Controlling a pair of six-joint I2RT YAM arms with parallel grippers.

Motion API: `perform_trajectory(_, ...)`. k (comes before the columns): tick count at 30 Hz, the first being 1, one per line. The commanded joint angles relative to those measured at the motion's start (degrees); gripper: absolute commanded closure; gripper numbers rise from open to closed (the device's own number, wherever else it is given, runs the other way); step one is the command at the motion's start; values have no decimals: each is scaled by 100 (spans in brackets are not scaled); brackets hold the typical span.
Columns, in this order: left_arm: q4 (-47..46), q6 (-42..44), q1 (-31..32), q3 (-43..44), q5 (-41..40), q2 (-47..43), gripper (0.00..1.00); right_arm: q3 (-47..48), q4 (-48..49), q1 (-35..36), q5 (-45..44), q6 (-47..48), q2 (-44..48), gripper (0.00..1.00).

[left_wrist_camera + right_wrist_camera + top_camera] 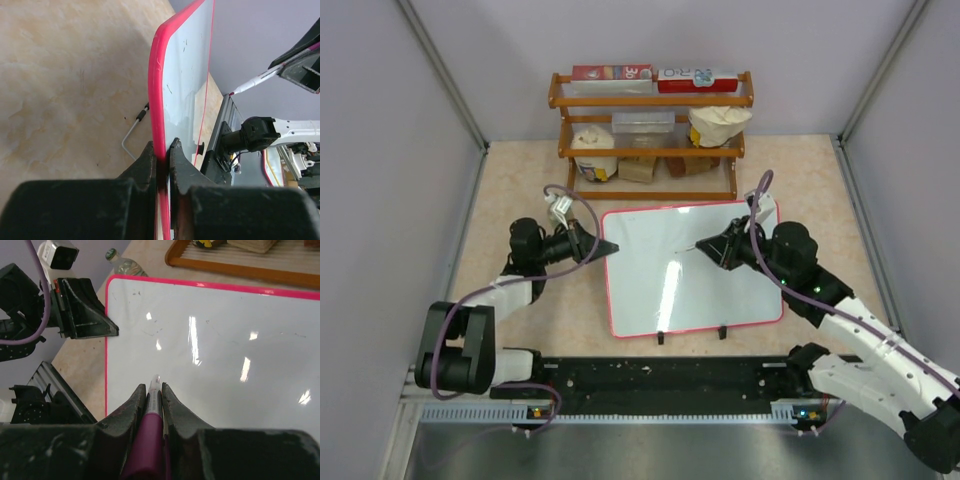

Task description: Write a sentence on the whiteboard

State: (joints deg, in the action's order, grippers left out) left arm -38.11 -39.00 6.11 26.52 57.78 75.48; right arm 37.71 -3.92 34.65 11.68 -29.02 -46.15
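The whiteboard [680,290] lies at the table's middle, glossy white with a red-pink frame and two black clip feet at its near edge. No sentence shows on it, only faint specks. My left gripper [608,248] is shut on the board's left frame edge [158,100], one finger on each side. My right gripper [712,247] is shut on a magenta marker [152,412] whose white tip [692,249] points left over the board's upper middle; whether the tip touches the surface I cannot tell. The board also fills the right wrist view [225,350].
A wooden three-tier shelf [650,135] with boxes, a jar and bags stands behind the board. Grey walls enclose the table on the left, right and back. A black rail [660,385] runs along the near edge. A plastic bottle [122,264] lies past the board's corner.
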Motion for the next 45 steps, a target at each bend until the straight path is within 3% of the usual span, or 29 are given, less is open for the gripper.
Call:
perform_trajectory(1,137,1000,39,-332,-618,-209,100,570,708,182,-245,282,-219,100)
perform_trajectory(22,-100,991,48,-771,-856,-543,100,1168,1719,1280,-1151,994,-1537,100)
perform_trajectory(45,-30,1123,57,-745,-874,-464,100,1739,1728,1368,-1651,1100,-2548,100)
